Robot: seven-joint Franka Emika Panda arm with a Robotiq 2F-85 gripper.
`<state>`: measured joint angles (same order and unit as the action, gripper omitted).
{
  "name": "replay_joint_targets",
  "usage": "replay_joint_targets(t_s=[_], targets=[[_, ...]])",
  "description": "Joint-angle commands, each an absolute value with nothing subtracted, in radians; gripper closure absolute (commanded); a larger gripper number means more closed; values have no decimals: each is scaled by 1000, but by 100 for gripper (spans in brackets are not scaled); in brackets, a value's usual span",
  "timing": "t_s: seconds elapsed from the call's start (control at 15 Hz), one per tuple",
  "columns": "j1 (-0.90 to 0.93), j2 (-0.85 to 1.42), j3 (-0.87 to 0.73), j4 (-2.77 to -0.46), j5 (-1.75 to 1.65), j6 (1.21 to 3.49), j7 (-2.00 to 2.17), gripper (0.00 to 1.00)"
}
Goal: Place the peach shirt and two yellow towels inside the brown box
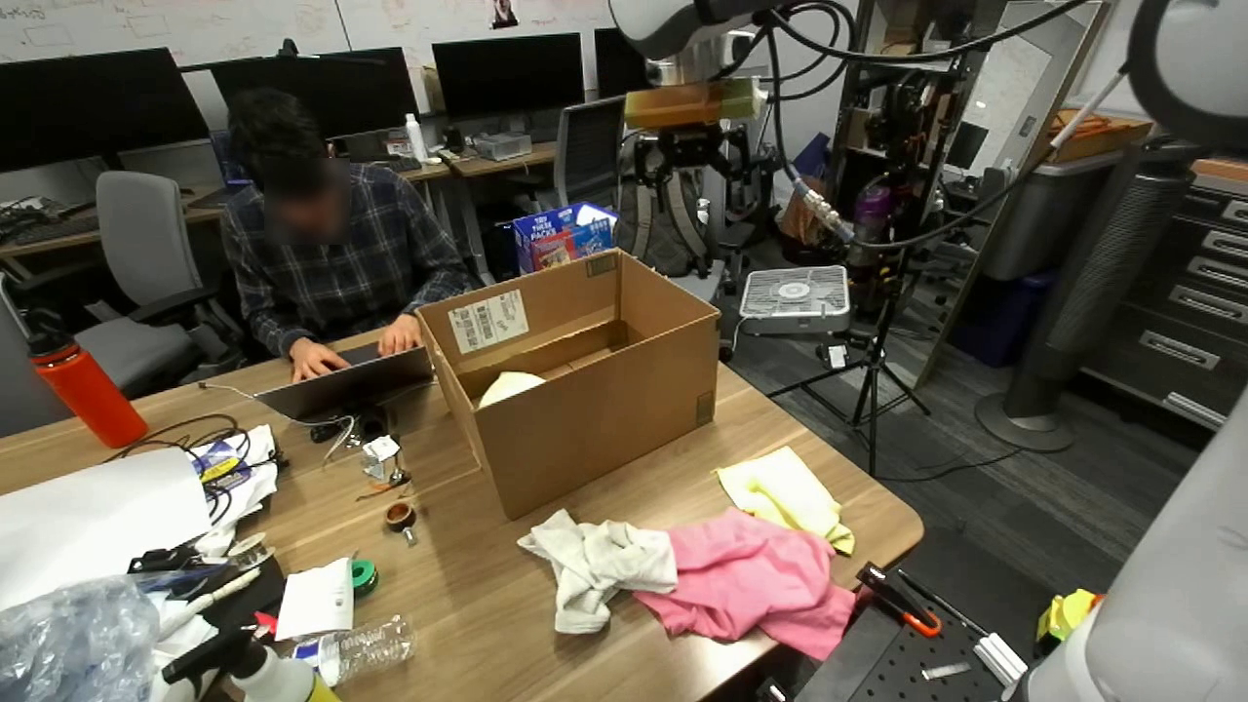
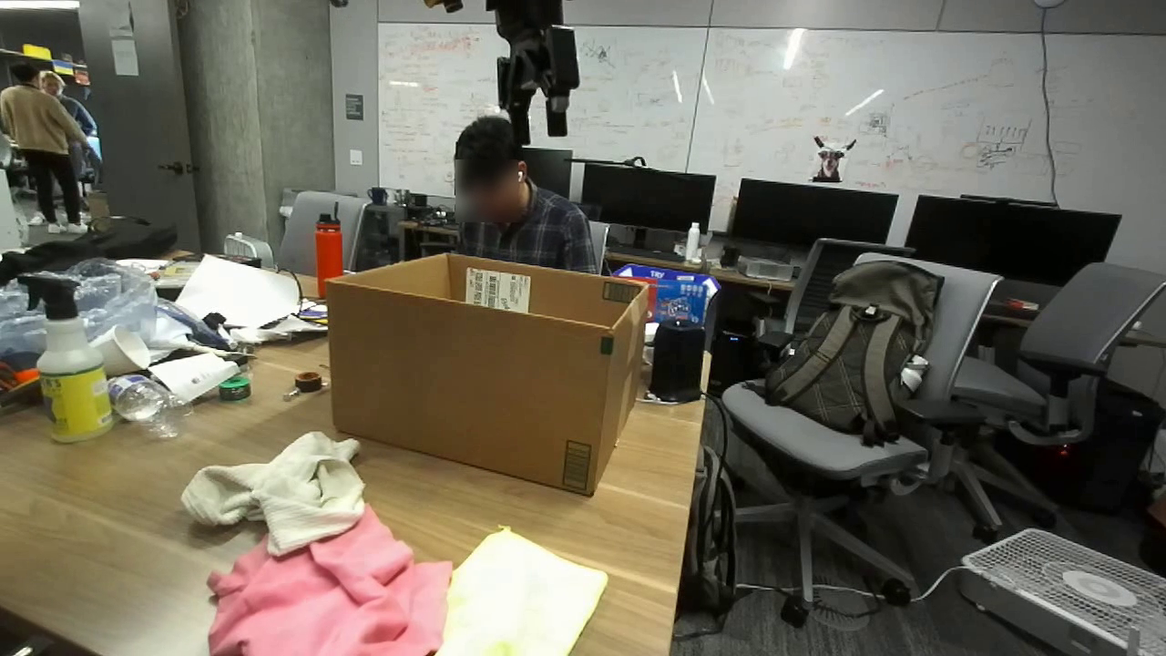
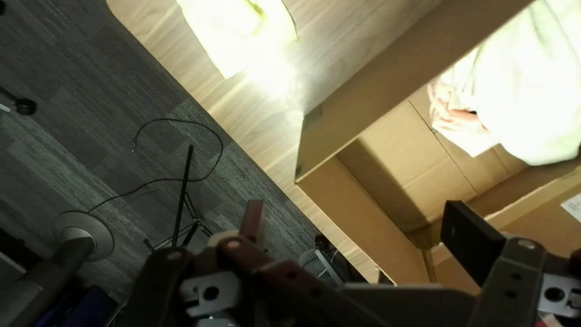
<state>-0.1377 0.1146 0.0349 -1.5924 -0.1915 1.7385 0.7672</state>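
"Hanging higher than the rim of the brown box point(image 1: 600, 419), that gripper point(image 3: 356, 213): has it got anything?"

"Just air. The wrist view shows its jaws spread wide; in an exterior view the top edge crops its upper part."

"And the cloths?"

"Inside the box, a pale cloth point(image 3: 531, 100). Glare bleaches it in the wrist view and the frame's edge cuts it, so I can't tell whether it's one of the towels. Peach fabric point(image 3: 458, 121) shows beside it, partly covered; whether that's the shirt, I can't say."

"From outside?"

"In both exterior views the near wall point(image 2: 474, 383) screens the inside; at most, a bit of the pale cloth shows past it."

"What's on the table point(image 1: 478, 595)?"

"A yellow cloth point(image 1: 785, 492) touching a pink cloth point(image 1: 756, 575), with a cream cloth point(image 1: 604, 565) lapped over the pink. An exterior view cuts off yellow and pink at the bottom."
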Motion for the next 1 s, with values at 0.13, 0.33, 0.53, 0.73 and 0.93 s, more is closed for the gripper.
replay_joint_targets(t_s=[0.13,0.33,0.53,0.73,0.93], targets=[[-138,-121,-67,-1943,-196,1829,539,0],[-153,-209,-103,-2096,-224,1867,456,0],[-165,-262,-123,-2198,-249,1894,374,0],[-166,-292,-127,-2268,-254,1923,290,0],[-161,-306,-119,-2325,-254,1945,237,0]])
